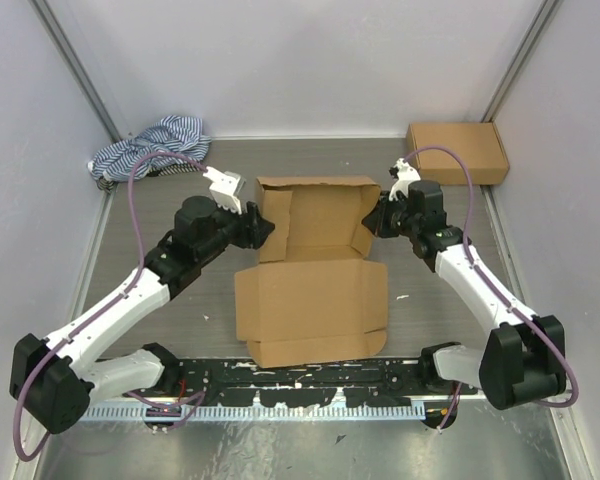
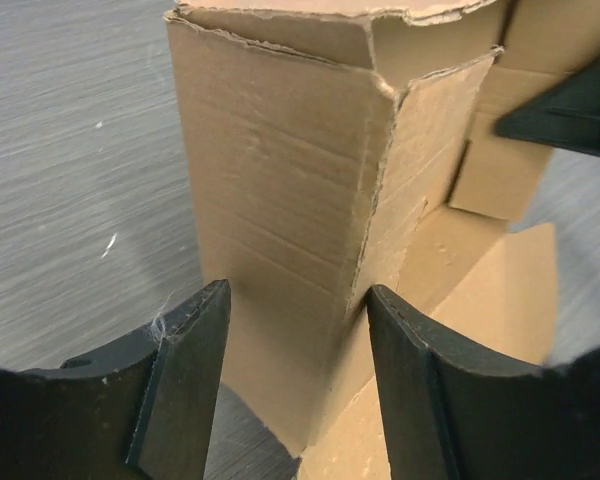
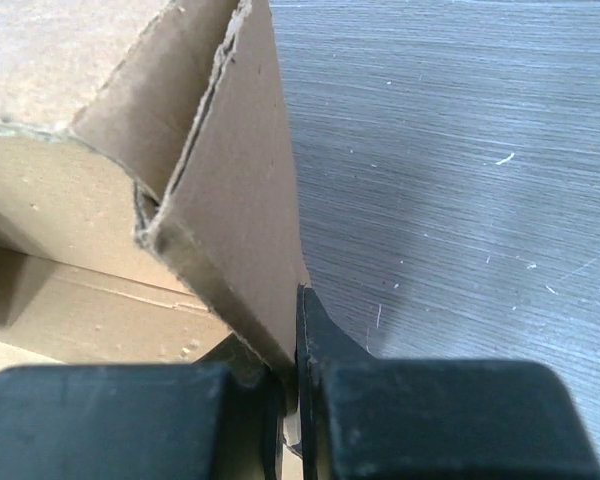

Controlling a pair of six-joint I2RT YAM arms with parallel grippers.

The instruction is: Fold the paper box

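The paper box (image 1: 315, 270) is sitting at the middle of the grey table (image 1: 160, 200), between the two arms, half formed. Its far part is standing up as a shallow tray with back and side walls raised, while the near panel, with its rounded front flap, is lying flat toward the arm bases. The plain brown corrugated board is showing ragged, torn-looking edges along the wall tops and at the corners (image 2: 380, 90).

The left gripper (image 1: 265, 230) is reaching in at the tray's left wall with its jaws spread, one black finger (image 2: 195, 350) outside the wall and the other inside; whether either is pressing the board cannot be told. The right gripper (image 1: 373, 222) is clamping the right wall (image 3: 230, 200), its fingers (image 3: 315, 340) closed tight on the cardboard's edge and holding that wall upright.
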